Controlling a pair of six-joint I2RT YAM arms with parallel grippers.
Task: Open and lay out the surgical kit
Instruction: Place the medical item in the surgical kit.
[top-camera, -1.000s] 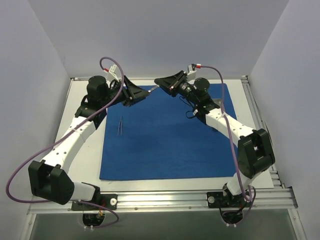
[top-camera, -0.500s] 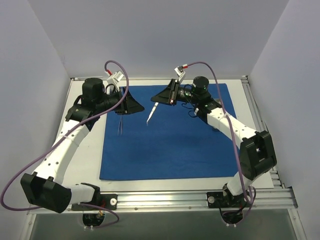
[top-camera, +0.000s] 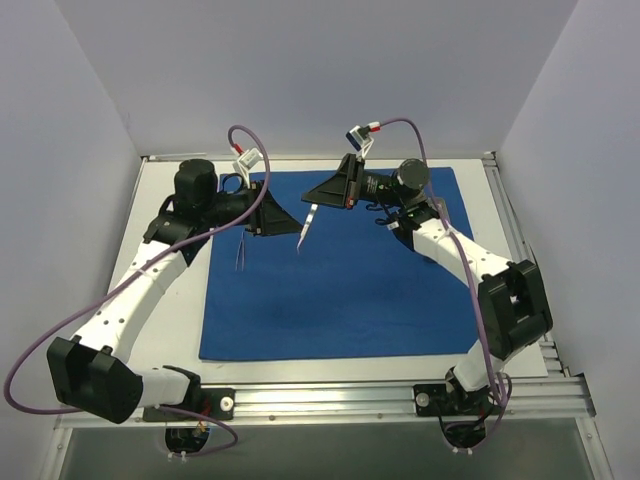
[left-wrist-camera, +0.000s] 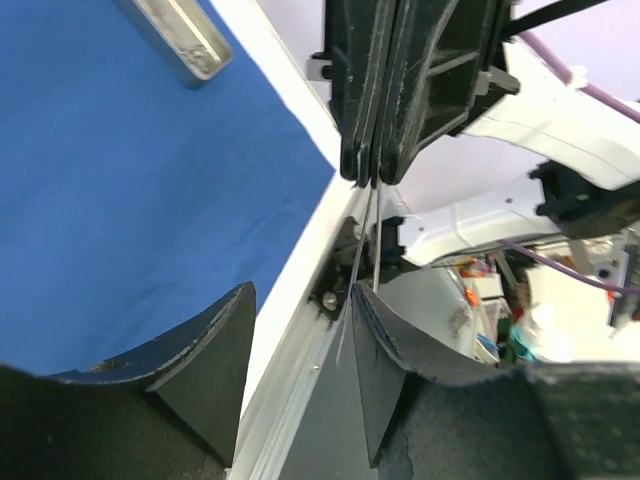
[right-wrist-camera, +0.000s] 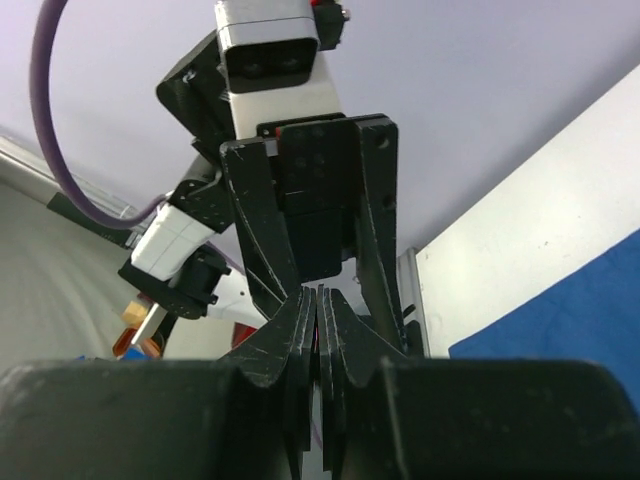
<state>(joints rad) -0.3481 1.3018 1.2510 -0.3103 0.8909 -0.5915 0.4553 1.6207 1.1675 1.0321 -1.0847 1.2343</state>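
The surgical kit's royal-blue cloth (top-camera: 330, 290) lies spread flat on the table. My right gripper (top-camera: 314, 200) is shut on thin silver tweezers (top-camera: 306, 228), which hang tip-down over the far middle of the cloth. In the left wrist view the same tweezers (left-wrist-camera: 358, 255) drop from the shut right gripper (left-wrist-camera: 370, 175) and end beside my left gripper's right finger (left-wrist-camera: 390, 350). My left gripper (top-camera: 286, 222) (left-wrist-camera: 300, 300) faces it, open, holding nothing. A second thin silver instrument (top-camera: 240, 252) lies on the cloth's left part. In the right wrist view the right gripper (right-wrist-camera: 318, 300) shows its pads pressed together.
The white table (top-camera: 175, 300) is framed by aluminium rails (top-camera: 330, 392) at the front and right. Grey walls close in on the left, back and right. Another silver instrument end (left-wrist-camera: 180, 35) rests on the cloth near its edge. Purple cables (top-camera: 60, 330) loop beside both arms.
The right gripper has carried the tweezers from the cloth's far edge out over the cloth, now hanging tip-down. The left gripper moved a little toward the front of the table.
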